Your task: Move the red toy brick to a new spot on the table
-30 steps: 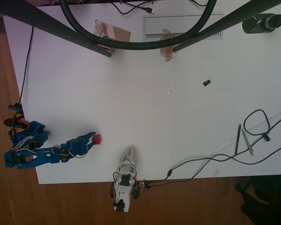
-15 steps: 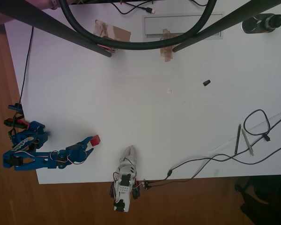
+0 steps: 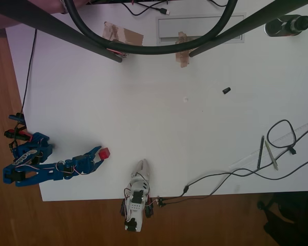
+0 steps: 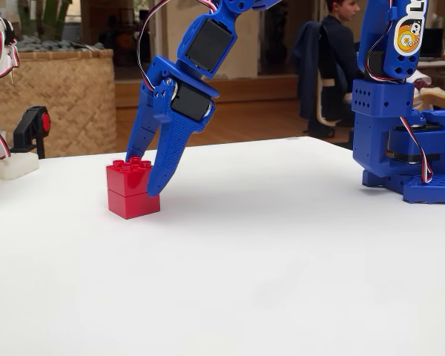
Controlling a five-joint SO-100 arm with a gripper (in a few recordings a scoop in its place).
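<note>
While the white bench (image 3: 159, 128) filled most of the overhead view, the blue arm (image 3: 46, 166) lay along its lower left corner, reaching right. Its hand (image 3: 97, 155) met the red brick (image 3: 104, 152) near the bench's lower edge — in the fixed view the hand (image 4: 154, 182) pointed down with its fingers open beside the brick (image 4: 132, 194), which stood flat on the bench (image 4: 267, 259), studs up. Brown tape patches (image 3: 124, 35) sat near the far edge, pens (image 3: 266, 152) at the right, and a small black bit (image 3: 226, 90) well apart from the brick.
</note>
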